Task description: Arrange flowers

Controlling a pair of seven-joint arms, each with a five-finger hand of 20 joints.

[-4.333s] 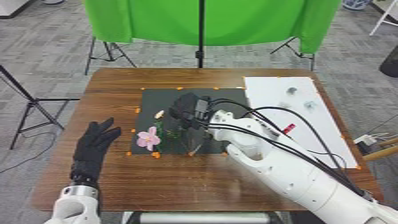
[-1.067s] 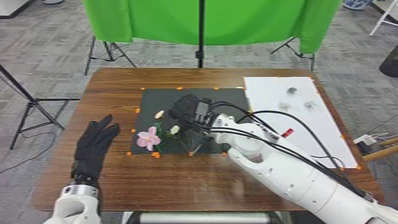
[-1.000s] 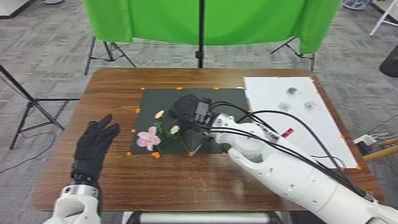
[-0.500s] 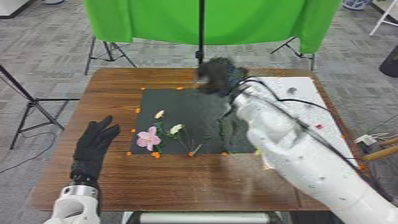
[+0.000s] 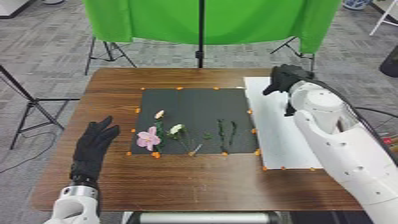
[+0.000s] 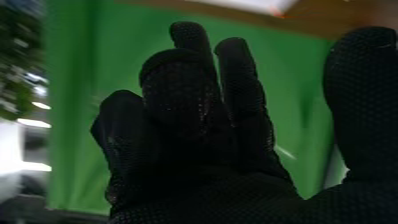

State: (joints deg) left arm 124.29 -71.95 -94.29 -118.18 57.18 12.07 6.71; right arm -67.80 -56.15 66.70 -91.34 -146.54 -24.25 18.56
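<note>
In the head view my right hand (image 5: 286, 79) is over the far end of the white sheet (image 5: 293, 150). The right wrist view shows that hand (image 6: 213, 145) open, its fingers fairly straight and the thumb apart, holding nothing. My left hand (image 5: 92, 142) hovers open at the table's left side. On the dark mat (image 5: 191, 102) lie a pink flower (image 5: 148, 138), a small pale bud (image 5: 159, 114) above it, and a white flower (image 5: 176, 128) with a stem. Two thin green stems, one of them here (image 5: 233, 132), lie farther right on the mat.
Orange tape pieces (image 5: 155, 155) mark the edges of mat and sheet on the brown table (image 5: 178, 180). A green cloth (image 5: 258, 30) hangs on a stand behind the table. My right arm covers part of the sheet's right side.
My right hand has swung from over the mat to the far right, above the white sheet. The white flower and green stems are uncovered. The left arm stays put.
</note>
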